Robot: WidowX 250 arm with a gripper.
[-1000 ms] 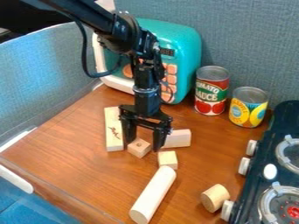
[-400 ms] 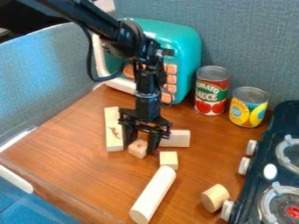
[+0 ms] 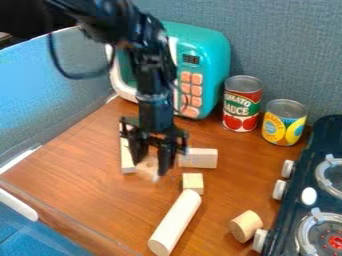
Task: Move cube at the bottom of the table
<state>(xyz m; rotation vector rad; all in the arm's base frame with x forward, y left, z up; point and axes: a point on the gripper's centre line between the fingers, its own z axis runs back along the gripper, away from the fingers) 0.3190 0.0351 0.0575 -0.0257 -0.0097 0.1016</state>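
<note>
1. Arm pose. The black robot arm (image 3: 152, 72) enters at the upper left, bends at its joints and descends nearly upright in front of the turquoise toy microwave (image 3: 207, 47). A dark cable (image 3: 79, 76) loops out to its left in the view.
2. Gripper. The gripper (image 3: 151, 167) points downward, low over the wooden table (image 3: 80, 170). Its fingers stand partly apart, closed about the drilled cube (image 3: 147, 169), which is blurred between their lower ends.
3. Cubes, two. The drilled cube, the task's object, lies within the gripper's grasp, left of the table's middle; whether it touches the surface cannot be told. The plain cube (image 3: 193, 182) rests on the table, near the end of the long cylinder (image 3: 175, 222).
4. Rectangular blocks, two. The long block (image 3: 126, 157) lies partly hidden behind the gripper; the short block (image 3: 202, 158) lies to the gripper's right in the view.
5. Cylinders, two. The long cylinder lies slantwise toward the near edge; the short cylinder (image 3: 246, 226) lies beside the toy stove (image 3: 304, 175), which shows two burners.
6. Containers. Two cans stand upright: the red tomato can (image 3: 242, 105) and the yellow-and-blue can (image 3: 284, 122). The contents of both, and of the one microwave, cannot be seen.
</note>
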